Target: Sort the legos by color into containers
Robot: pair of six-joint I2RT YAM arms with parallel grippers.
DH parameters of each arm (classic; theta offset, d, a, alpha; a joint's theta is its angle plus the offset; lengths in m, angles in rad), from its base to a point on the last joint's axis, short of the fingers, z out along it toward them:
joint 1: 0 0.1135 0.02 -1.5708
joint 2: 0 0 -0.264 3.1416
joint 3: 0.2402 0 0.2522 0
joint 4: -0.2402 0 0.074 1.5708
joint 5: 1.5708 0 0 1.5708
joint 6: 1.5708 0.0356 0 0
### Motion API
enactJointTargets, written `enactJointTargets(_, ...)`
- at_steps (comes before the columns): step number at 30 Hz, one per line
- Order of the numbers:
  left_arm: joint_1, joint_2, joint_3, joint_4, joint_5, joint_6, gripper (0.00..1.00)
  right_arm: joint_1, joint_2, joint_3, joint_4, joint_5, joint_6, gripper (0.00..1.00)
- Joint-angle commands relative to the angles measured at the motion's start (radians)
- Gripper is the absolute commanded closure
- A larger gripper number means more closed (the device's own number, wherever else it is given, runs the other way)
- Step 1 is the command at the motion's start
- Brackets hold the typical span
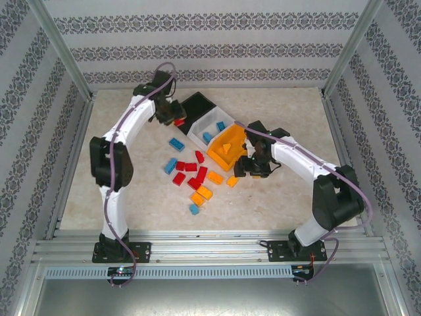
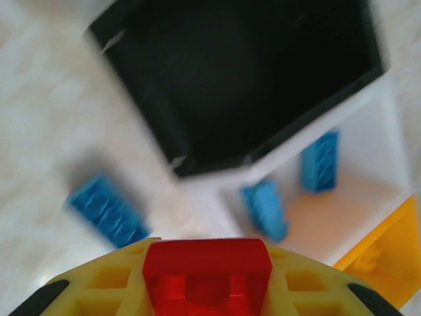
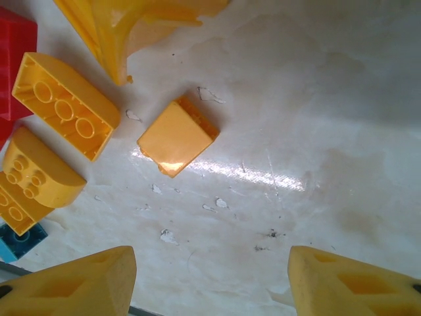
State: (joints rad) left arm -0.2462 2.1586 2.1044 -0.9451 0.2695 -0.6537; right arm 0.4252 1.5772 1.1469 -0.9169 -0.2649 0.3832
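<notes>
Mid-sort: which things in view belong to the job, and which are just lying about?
Job:
- red brick in left gripper
- black bin, white bin, orange bin
- blue bricks in the white bin
- loose bricks on the table
- orange brick under right gripper

Lying about:
- cables
- frame rail
- patterned walls

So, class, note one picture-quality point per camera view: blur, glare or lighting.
Left wrist: motion blur smears the black bin and the loose blue brick; the held red brick is clearer. Right wrist: sharp, a glare streak on the table by the orange brick. Top external: even, soft light.
</notes>
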Motion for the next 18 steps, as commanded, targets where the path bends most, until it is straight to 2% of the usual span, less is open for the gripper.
enactJointTargets(1, 0.010, 0.171, 0.233, -0.117, 0.033, 0.024, 0.75, -0.004, -0.043, -0.016, -0.021, 0.027, 0.030, 0.36)
enactJointTargets(4, 0.017, 0.325, 0.467, -0.162, 0.040, 0.012, 0.74, -0.007, -0.065, -0.009, -0.035, 0.038, 0.045, 0.36)
enactJointTargets(6, 0.029, 0.385, 0.546, -0.150, 0.054, -0.014, 0.74, -0.007, -0.078, -0.006, -0.046, 0.048, 0.048, 0.37)
enactJointTargets(9, 0.050, 0.411, 0.542, -0.083, 0.067, -0.050, 0.71, -0.011, -0.099, -0.009, -0.062, 0.060, 0.052, 0.36)
enactJointTargets(11, 0.058, 0.421, 0.543, -0.054, 0.089, -0.059, 0.55, -0.013, -0.106, -0.015, -0.066, 0.061, 0.055, 0.36)
enactJointTargets(12, 0.059, 0.423, 0.542, -0.046, 0.091, -0.059, 0.50, -0.013, -0.108, -0.018, -0.067, 0.064, 0.055, 0.36)
enactJointTargets(18, 0.059, 0.413, 0.536, -0.066, 0.093, -0.018, 0.38, -0.013, -0.093, -0.008, -0.071, 0.052, 0.047, 0.36)
